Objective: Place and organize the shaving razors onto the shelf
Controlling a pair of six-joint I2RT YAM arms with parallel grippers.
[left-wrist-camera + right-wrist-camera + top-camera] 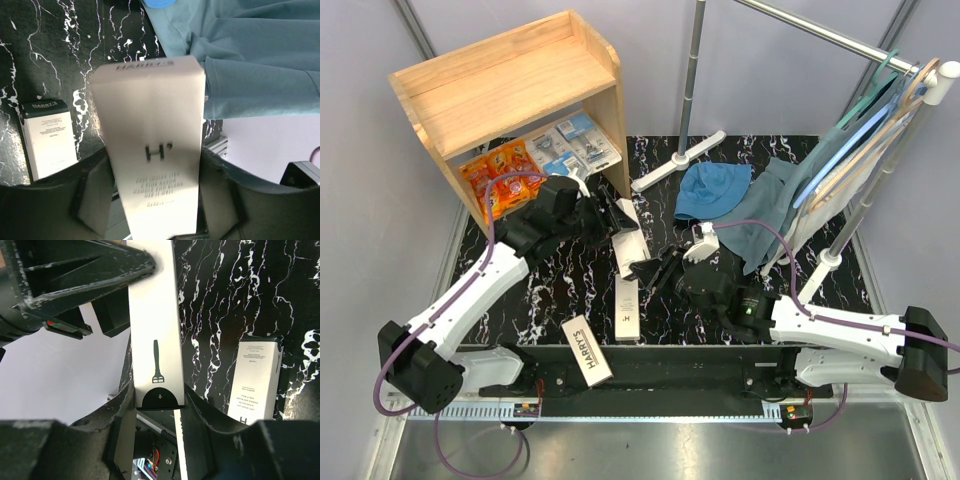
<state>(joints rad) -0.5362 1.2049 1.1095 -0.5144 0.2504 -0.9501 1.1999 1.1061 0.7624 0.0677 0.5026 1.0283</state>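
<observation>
A long white Harry's razor box [626, 243] hangs above the black marble table [560, 285], with a gripper at each end. My left gripper [610, 213] is letting go of its upper end; in the left wrist view the box [150, 145] fills the space between the fingers [92, 195] of that gripper [152, 170]. My right gripper [653, 268] is shut on the lower, dark-tabbed end [159, 399], with both fingers against the box's [152, 315] edges. Two more Harry's boxes [627, 308] [586, 350] lie on the table. On the light-wood shelf's [510, 80] lower level lie orange packs [500, 178] and blue blister packs [570, 147].
A metal clothes rack [695, 60] stands at the back right, its foot [678, 160] on the table. A blue hat [713, 190] and teal garments [775, 205] lie and hang beside my right arm. The teal cloth [250, 50] also shows behind the held box.
</observation>
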